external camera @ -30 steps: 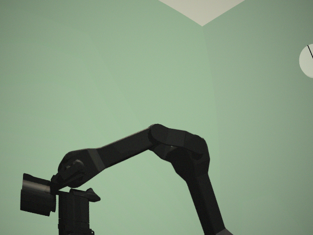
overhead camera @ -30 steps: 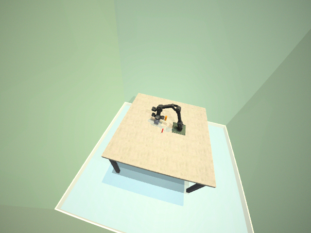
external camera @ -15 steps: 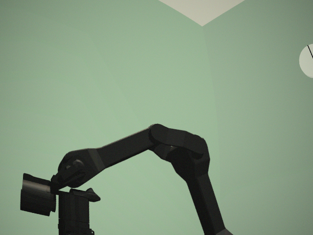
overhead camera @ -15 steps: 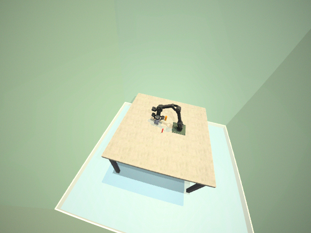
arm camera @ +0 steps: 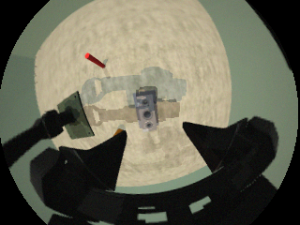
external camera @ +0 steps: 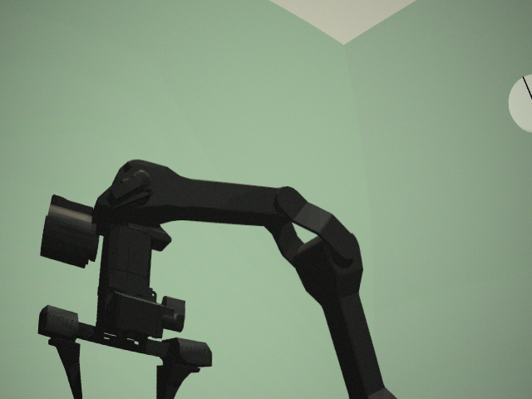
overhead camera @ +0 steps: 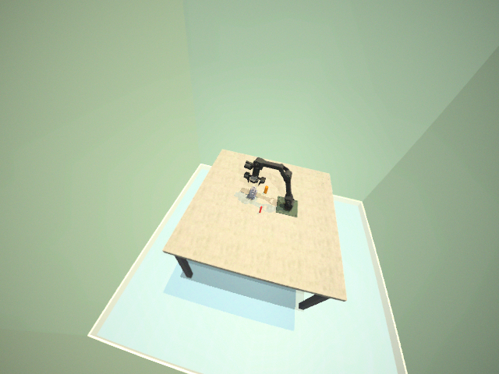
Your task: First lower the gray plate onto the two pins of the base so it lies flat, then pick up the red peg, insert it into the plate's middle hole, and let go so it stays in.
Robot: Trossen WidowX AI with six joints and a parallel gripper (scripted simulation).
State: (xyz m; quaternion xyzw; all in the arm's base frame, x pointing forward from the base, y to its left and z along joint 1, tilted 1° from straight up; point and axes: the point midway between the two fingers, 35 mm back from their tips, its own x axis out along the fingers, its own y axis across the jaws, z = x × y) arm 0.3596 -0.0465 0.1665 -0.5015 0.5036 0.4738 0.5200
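The claw [overhead camera: 253, 184] [external camera: 121, 396] [arm camera: 156, 129] stands wide open with nothing between its fingers, above the gray plate [overhead camera: 252, 193] [arm camera: 146, 113]; in the exterior view its fingertips are cut off at the bottom edge, towards seven o'clock, and the table [overhead camera: 249, 241] [arm camera: 178, 28] lies out of sight. The plate and the base under it run together in shades of gray, the pins are hard to make out, and I cannot tell whether the plate lies fully flat. The wrist view shows round features in a row along the plate, the middle one dark, with shadows of the arm [overhead camera: 274, 164] [external camera: 232, 201] [arm camera: 23, 141] falling across the table around it. The red peg [overhead camera: 260, 209] [arm camera: 95, 61] stands upright on the table, at five o'clock from the plate in the top view and between ten and eleven in the wrist view. An orange piece [overhead camera: 266, 189] [arm camera: 119, 131] sits between two and three o'clock from the plate in the top view; the wrist view has it at eight, mostly hidden by a finger. At two o'clock in the exterior view, a pale disc [external camera: 520, 103] with a dark line is cut by the edge; ribbed marks on the finger carriages are too dim to read
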